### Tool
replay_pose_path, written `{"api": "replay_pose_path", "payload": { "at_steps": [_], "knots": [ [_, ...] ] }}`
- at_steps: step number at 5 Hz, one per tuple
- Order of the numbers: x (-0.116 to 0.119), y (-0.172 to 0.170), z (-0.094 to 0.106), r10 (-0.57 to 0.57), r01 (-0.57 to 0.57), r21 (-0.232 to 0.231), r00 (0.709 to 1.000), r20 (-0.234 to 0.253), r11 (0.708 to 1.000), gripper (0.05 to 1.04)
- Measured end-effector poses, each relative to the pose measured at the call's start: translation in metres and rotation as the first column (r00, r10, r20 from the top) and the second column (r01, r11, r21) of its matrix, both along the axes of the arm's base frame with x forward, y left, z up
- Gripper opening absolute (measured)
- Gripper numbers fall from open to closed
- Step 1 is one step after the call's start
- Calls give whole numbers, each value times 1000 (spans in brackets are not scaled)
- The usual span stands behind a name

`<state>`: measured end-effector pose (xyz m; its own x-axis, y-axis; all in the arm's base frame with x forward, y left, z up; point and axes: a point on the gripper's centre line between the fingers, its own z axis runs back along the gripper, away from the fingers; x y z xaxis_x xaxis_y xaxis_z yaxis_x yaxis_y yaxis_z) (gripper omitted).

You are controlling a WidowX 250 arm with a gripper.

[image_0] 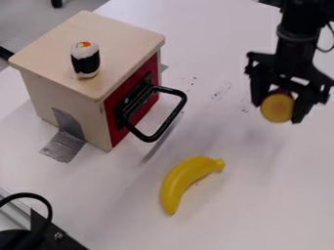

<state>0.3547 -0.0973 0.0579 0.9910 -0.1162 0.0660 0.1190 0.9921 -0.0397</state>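
Gripper (279, 111) at upper right, hanging over the white table (261, 195). My jaws are closed on a round piece (277, 108), its yellow-orange face toward the camera, a dark reddish bit showing above, between the fingers.

Table between gripper and box: small dark smudges (221, 90). Below and to the left of the gripper, well apart from it, a yellow banana (184, 181) lies on the table, curved, stem end toward upper right.

Farther left, a pale wooden box (64, 110) with a red front (151, 88); black handle (171, 119) juts out on that side. A sushi piece (85, 59), white with a dark band and orange and green at its end, stands on the box top. Grey tape (64, 146) runs from box wall to table. At lower left, a black cable (40, 198) loops.
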Motion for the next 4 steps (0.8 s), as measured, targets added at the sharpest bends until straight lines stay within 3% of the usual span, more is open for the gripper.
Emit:
{"api": "replay_pose_path", "payload": {
  "at_steps": [1, 2, 4],
  "knots": [
    [39, 16, -2, -11, 11, 2, 999, 31, 1000, 854],
    [73, 31, -18, -67, 68, -26, 997, 35, 997, 854],
    [107, 35, -48, -188, 189, -53, 982, 34, 981, 854]
  ]
}}
